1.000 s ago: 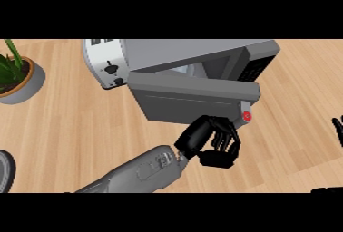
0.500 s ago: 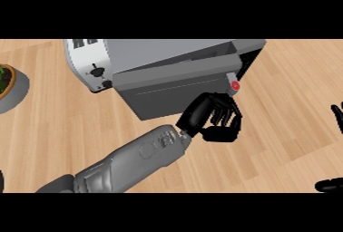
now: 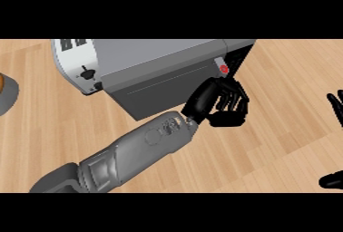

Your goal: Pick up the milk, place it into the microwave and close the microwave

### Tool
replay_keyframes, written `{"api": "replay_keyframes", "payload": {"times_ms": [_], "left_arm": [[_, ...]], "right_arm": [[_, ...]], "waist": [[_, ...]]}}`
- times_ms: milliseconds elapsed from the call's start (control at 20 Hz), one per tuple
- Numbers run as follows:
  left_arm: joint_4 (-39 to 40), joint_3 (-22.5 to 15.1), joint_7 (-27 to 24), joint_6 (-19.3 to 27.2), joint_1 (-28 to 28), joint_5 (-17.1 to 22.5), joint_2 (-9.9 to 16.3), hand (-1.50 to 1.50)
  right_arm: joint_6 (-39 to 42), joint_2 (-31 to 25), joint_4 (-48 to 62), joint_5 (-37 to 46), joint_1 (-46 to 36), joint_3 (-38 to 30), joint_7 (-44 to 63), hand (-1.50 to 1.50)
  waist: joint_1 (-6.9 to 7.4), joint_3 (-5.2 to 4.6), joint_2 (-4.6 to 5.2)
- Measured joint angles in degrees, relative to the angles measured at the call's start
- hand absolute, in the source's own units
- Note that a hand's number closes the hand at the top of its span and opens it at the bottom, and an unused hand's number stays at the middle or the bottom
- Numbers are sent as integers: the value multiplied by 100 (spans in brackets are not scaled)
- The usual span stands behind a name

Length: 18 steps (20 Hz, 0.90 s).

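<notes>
The grey microwave (image 3: 161, 52) stands at the back of the wooden counter, a white toaster to its left. Its grey door (image 3: 161, 88) lies almost against the body, with a red button (image 3: 223, 69) at its right end and the black control panel showing beside it. My left hand (image 3: 221, 102) rests against the door's right edge, fingers relaxed and slightly bent, holding nothing. At the view's right edge my right hand (image 3: 335, 103) is open, fingers up. No milk shows anywhere in the head view.
A grey pot (image 3: 5, 95) with an orange inside is cut off by the left edge. My left forearm (image 3: 134, 152) crosses the counter (image 3: 281, 145) from the lower left.
The microwave door has swung from partly open to nearly shut. My left hand has followed it up and to the right. The view has shifted, so the pot is now nearer its left edge.
</notes>
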Motion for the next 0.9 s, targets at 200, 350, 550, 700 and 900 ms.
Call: {"api": "replay_keyframes", "payload": {"times_ms": [200,350,550,700,900], "left_arm": [[35,-59,-84,25,-60,130,12,150],[68,-109,-126,56,-107,216,12,150],[104,-153,-166,79,-135,352,15,150],[156,-201,-182,95,-160,429,12,150],[163,-247,-213,144,-158,541,47,150]], "right_arm": [[183,-98,-99,-111,-133,136,191,-150],[293,-187,-189,-148,-223,231,324,-150],[500,-371,-456,-84,-370,414,442,150],[673,-515,-777,-24,-496,609,546,150],[796,-642,-1137,-5,-592,810,689,150]], "waist": [[-35,1,21],[-70,2,26],[-97,3,12],[-108,3,-13],[-167,6,-34]]}}
